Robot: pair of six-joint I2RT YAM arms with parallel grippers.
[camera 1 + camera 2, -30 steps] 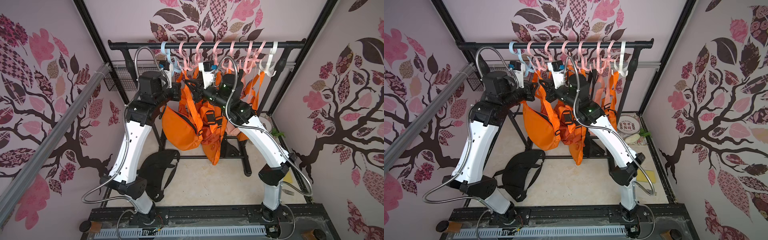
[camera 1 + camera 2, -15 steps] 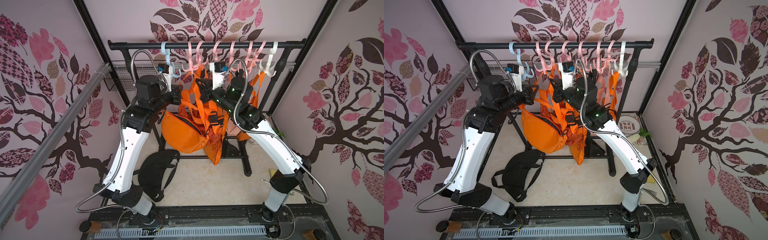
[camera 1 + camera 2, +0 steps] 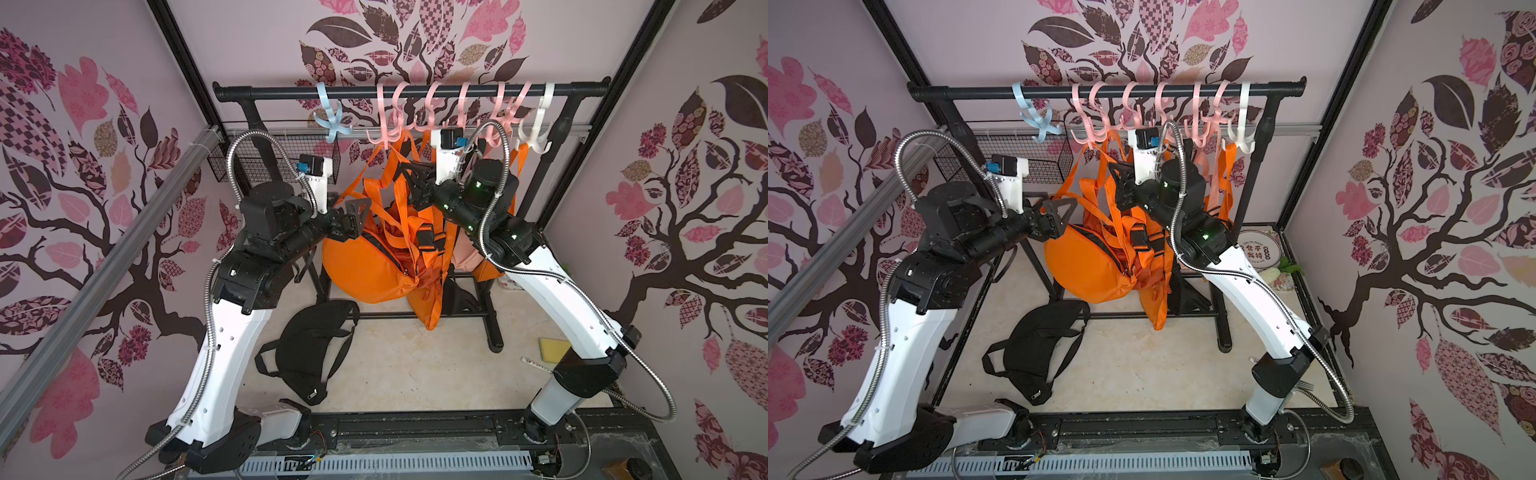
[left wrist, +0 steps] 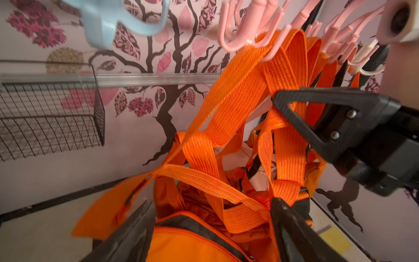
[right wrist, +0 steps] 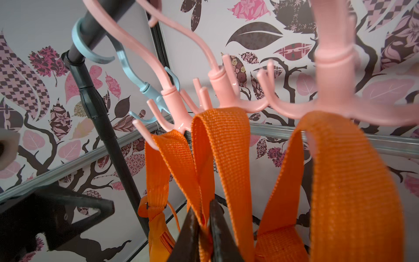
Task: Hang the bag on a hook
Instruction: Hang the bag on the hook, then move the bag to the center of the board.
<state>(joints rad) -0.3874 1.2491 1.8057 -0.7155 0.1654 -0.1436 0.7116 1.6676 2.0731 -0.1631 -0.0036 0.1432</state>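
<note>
left tool (image 4: 210, 200): apart, astride orange bag (image 3: 365, 266) | right tool (image 5: 202, 211): clamped on orange strap (image 5: 217, 140) | orange strap: looped over pink hook (image 5: 223, 88) on rail (image 3: 282, 92)

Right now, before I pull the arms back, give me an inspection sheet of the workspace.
Surface: beige floor under the rack.
Job's things: orange bag hangs by its orange strap over a pink hook on the black rail.
Clutter: black bag on the floor; wire basket; printed plate.
Grippers: left gripper open beside the orange bag; right gripper closed on the orange strap.
Cables: steel conduits arch over both wrists.
Surroundings: leaf-patterned walls.
</note>
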